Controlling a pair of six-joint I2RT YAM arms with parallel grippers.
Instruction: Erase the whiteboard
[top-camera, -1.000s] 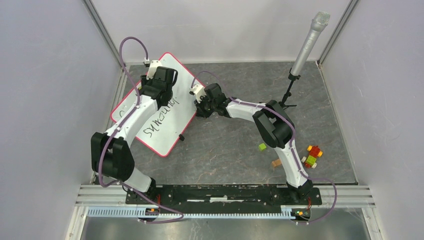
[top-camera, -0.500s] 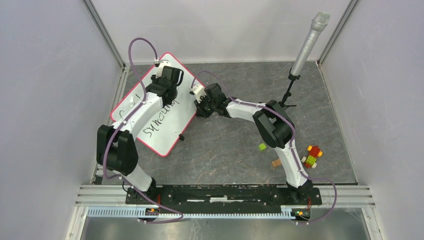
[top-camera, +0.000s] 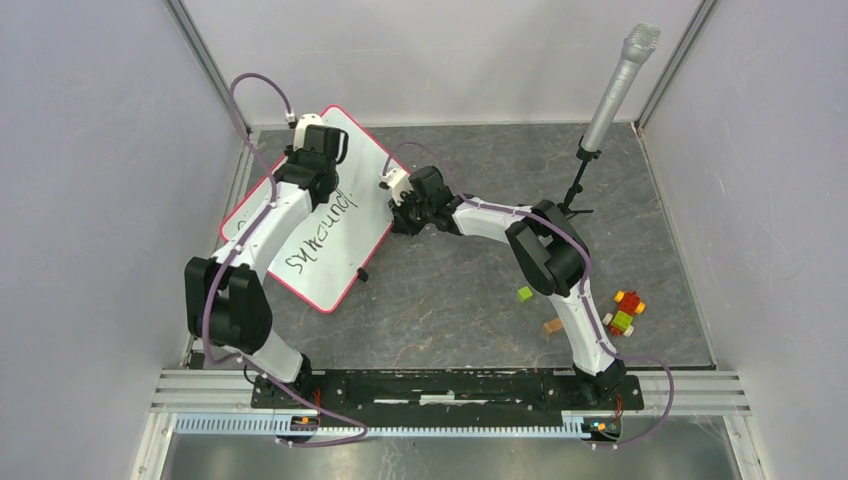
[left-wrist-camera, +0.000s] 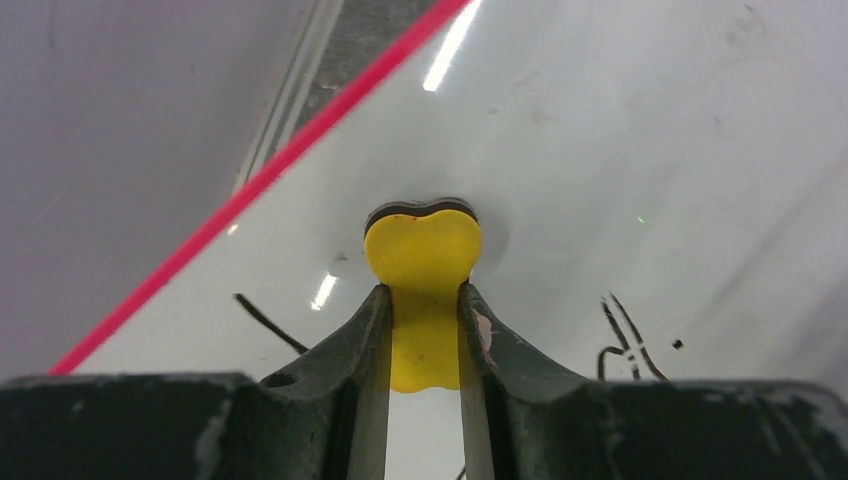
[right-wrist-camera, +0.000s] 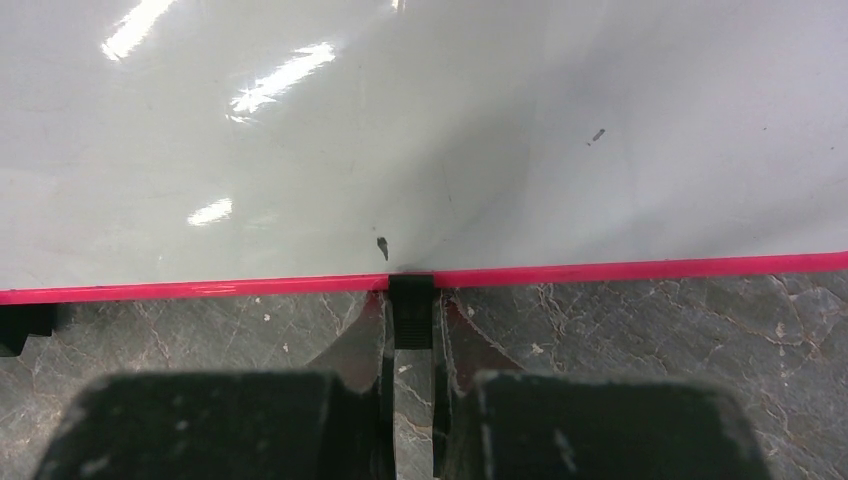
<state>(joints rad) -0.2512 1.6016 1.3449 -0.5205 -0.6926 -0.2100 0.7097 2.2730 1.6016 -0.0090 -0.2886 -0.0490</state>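
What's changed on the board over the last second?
The left claw, shut on the yellow eraser, swept right across the far end of the whiteboard, then back left, uncovering more handwriting. The right claw stays clamped on the edge clip; the board has not shifted.

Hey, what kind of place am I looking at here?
Probably a lab robot cell for recording demonstrations: plain panel walls enclose a grey tabletop, a left arm and right arm are bolted to one rail, and a microphone stands at the back.
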